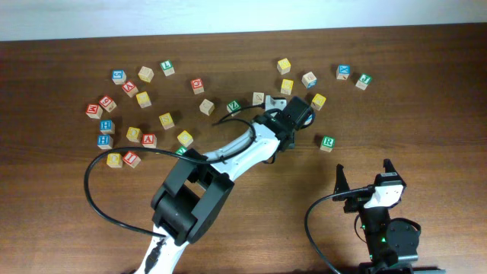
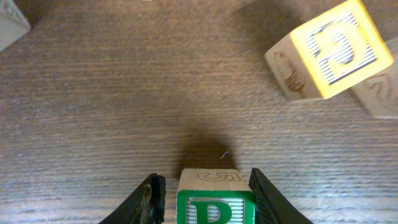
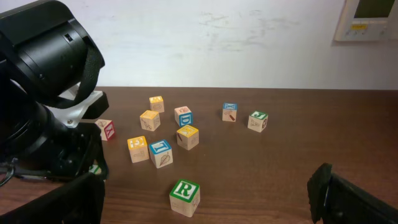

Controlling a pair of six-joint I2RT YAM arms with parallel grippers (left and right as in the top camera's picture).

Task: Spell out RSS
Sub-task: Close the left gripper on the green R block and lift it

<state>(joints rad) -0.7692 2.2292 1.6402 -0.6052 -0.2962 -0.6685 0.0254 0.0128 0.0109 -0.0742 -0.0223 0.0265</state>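
A green R cube (image 1: 327,142) stands free on the table, right of my left gripper; it also shows in the right wrist view (image 3: 185,196). My left gripper (image 1: 297,114) (image 2: 205,177) straddles another green cube (image 2: 216,200). Its letter is cut off and reads as P or R. The right finger touches this cube, and a small gap shows at the left finger. A yellow S cube (image 2: 333,50) lies just ahead, probably the yellow cube (image 1: 318,100) beside the gripper. A second S cube cannot be picked out. My right gripper (image 1: 364,176) (image 3: 211,186) is open and empty, below the R cube.
Many letter cubes lie scattered across the far half of the table, with a cluster at the left (image 1: 129,114) and another at the upper right (image 1: 308,78). A plain cube (image 2: 379,93) sits behind the S cube. My left arm (image 1: 228,152) crosses the middle.
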